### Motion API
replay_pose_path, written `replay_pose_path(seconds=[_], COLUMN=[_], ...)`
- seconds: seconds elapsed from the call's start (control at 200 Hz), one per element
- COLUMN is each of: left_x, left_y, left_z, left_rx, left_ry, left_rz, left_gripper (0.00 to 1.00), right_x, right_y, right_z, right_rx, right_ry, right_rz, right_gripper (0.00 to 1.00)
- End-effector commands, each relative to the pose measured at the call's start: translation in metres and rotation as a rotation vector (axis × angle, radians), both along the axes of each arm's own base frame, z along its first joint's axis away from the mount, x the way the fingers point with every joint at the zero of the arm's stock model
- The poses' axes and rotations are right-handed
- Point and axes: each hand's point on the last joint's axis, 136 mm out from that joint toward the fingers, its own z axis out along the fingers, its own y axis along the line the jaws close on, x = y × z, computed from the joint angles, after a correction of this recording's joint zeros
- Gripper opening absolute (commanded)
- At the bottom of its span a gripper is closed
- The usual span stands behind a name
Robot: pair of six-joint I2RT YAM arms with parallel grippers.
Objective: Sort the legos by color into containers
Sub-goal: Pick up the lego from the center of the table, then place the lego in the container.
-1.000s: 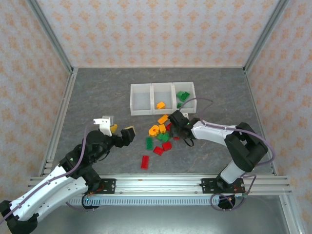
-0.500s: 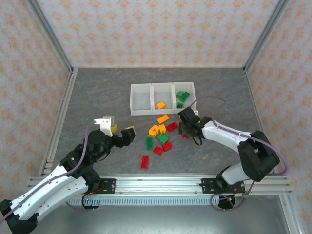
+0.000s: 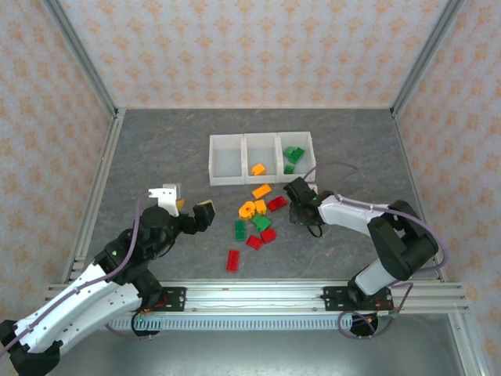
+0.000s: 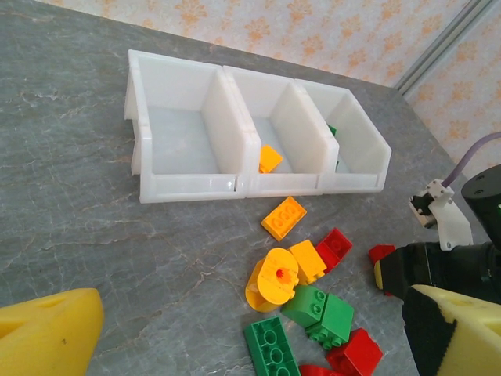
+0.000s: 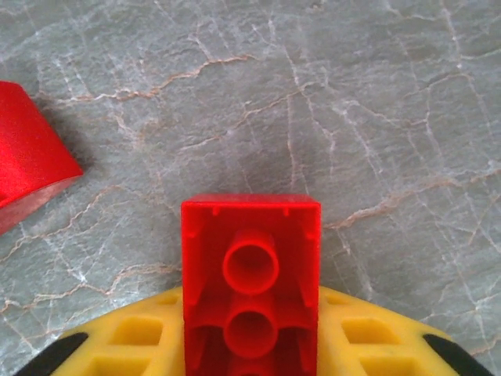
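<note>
A red brick point(image 5: 250, 258), hollow underside facing the right wrist camera, sits between the yellow pads point(image 5: 376, 337) of my right gripper point(image 5: 250, 317), which is shut on it low over the table. That gripper point(image 3: 296, 205) is at the right edge of the loose pile. In the pile lie an orange brick point(image 3: 261, 190), an orange ring point(image 3: 247, 209), green bricks point(image 3: 240, 229) and red bricks point(image 3: 268, 234). The three joined white containers point(image 3: 227, 141) stand behind. The middle one holds an orange brick point(image 3: 257, 168) and the right one holds green bricks point(image 3: 293, 154). My left gripper point(image 3: 188, 205) hangs open left of the pile.
Another red brick point(image 5: 27, 157) lies close to the left of the right gripper. A lone red brick point(image 3: 232, 260) rests nearer the front rail point(image 3: 250, 291). Metal frame posts and patterned walls enclose the grey table point(image 3: 156, 149).
The right gripper swung out of the pile to the right, then settled over the lone red brick there, which is now between its fingers. The left arm barely moved.
</note>
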Motion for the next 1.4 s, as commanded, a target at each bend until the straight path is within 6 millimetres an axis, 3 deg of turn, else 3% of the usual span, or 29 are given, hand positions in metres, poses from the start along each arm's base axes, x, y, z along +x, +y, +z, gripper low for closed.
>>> replay_pose_path(seconds=[0.0,0.11,0.435,0.711,0.851,0.981,1.392], left_x=[0.001,-0.001,-0.004,-0.004,-0.004,-0.005,-0.005], left_y=[0.005,0.004,0.004,0.003,0.004,0.005,0.005], left_z=[0.004,0.004,0.012,0.013,0.014,0.015,0.015], left_rx=[0.029,0.023,-0.015,-0.018,-0.021,-0.021,-0.019], left_ry=[-0.013,-0.016,-0.055,-0.062,-0.066,-0.073,-0.08], left_rz=[0.012,0.002,-0.013,-0.016,-0.013,-0.012,-0.014], left_gripper=[0.99,0.99,0.99,0.99,0.99,0.99,0.99], right_x=[0.011,0.02,0.071,0.123,0.141,0.15,0.171], right_y=[0.005,0.014,0.055,0.133,0.17,0.203,0.27], right_z=[0.009,0.032,0.13,0.175,0.18,0.171,0.115], right_rx=[0.001,0.034,0.176,0.386,0.452,0.477,0.519], right_ry=[-0.033,-0.075,-0.318,-0.396,-0.4,-0.375,-0.259], right_rz=[0.003,0.023,0.106,0.251,0.318,0.371,0.445], right_gripper=[0.25,0.17,0.14,0.13,0.12,0.12,0.17])
